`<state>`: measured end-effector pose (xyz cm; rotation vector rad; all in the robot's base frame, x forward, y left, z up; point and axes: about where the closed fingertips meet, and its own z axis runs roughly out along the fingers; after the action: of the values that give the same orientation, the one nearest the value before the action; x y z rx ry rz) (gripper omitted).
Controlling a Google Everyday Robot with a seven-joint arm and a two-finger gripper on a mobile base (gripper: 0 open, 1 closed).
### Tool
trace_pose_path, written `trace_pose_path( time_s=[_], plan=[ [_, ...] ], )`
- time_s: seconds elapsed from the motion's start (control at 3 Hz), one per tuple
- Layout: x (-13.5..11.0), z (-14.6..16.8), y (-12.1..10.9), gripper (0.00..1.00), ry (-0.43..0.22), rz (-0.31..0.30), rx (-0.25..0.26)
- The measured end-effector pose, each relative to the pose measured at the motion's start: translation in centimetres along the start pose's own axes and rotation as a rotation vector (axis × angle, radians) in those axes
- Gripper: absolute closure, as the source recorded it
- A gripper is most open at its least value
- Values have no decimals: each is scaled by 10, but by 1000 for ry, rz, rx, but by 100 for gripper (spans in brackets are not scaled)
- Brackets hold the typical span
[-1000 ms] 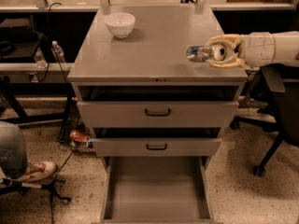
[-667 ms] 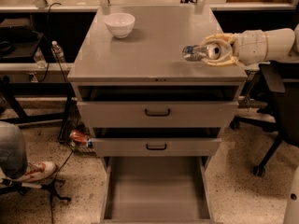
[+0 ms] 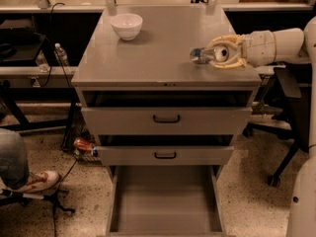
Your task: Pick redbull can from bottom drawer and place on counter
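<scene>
Cream 2-finger gripper (image 3: 211, 56) clenched around slim silver-and-blue metal redbull can (image 3: 197, 56), right of centre, over broad matte grey counter (image 3: 163, 63).
Left to right: red-and-white shoe (image 3: 37, 180) lower left on speckled floor; clear plastic water bottle (image 3: 60, 53) upper left, beside the cabinet; orange-red shiny packet (image 3: 83, 144) on the floor by the cabinet's left side; white round bowl (image 3: 126, 25) on the counter's upper left; 2 grey drawer fronts with black handles (image 3: 166, 118) mid-frame, both slightly ajar; wide grey metal bottom drawer (image 3: 165, 196) pulled out at bottom centre, flat floor in view; can lies sideways in the gripper near the counter's right edge, well apart from the bowl, cannot tell if it touches the counter; white arm (image 3: 274, 46) comes in from the right edge.
</scene>
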<state>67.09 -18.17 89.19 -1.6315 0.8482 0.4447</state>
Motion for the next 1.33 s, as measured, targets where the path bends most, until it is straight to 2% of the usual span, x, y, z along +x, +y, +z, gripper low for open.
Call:
trace_pose_path(
  time_s=[1.33],
  plan=[
    [22,28,-13,100,15,-9,-18]
  ],
)
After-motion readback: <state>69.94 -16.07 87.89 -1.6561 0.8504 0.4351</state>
